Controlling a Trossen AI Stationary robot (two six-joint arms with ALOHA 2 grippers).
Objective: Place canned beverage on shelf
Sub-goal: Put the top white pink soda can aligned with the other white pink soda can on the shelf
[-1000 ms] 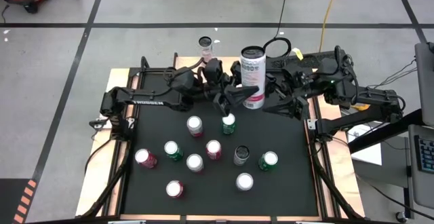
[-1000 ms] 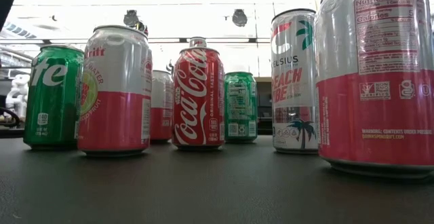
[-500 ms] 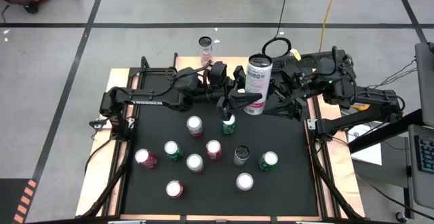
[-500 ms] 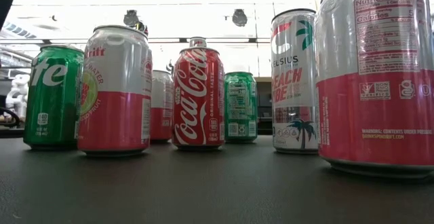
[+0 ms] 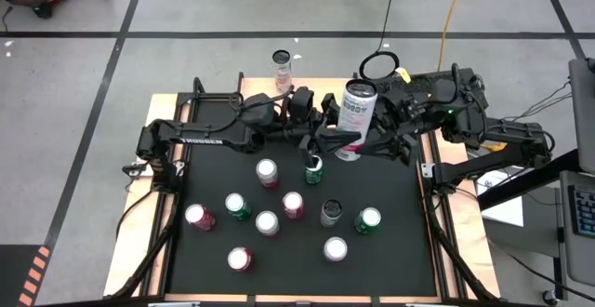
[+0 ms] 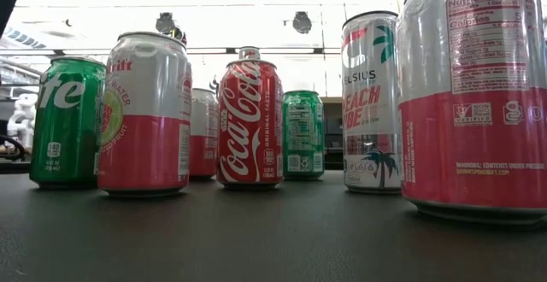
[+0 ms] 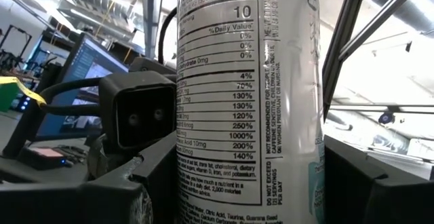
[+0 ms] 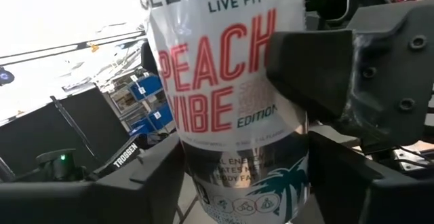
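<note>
1. The tall white slim aluminium can printed "Peach Vibe" (image 5: 354,112) is held off the table near the far middle, tilted, its top leaning toward one o'clock (twelve being the table's far edge).
2. It is judged stiff along its length but thin-walled and dentable. It is probably smooth and slippery, and fairly heavy if full. The mid-body is the place to be gripped, never the rim.
3. The left gripper (image 5: 337,140) is closed on the can's lower body from nine o'clock. In its wrist view the nutrition panel fills the gap between the fingers.
4. The right gripper (image 5: 364,143) is closed on the same can from three o'clock, with both fingers pressed to the sides. A handover is judged to be in hand.
5. A short green can (image 5: 314,167) stands just below the grippers at six o'clock and could be clipped if the can is lowered.
6. Other short cans (image 5: 267,221) are scattered on the black mat (image 5: 390,251) from five to seven o'clock, well apart from the grippers.
7. The small light-wood shelf (image 5: 316,86) is seen at twelve o'clock, just beyond the can.
8. A pink-and-white can (image 5: 282,63) appears to stand at the shelf's eleven-o'clock end.
9. Open board is judged to lie toward one o'clock. The far edge is close, so overshoot is to be avoided.
</note>
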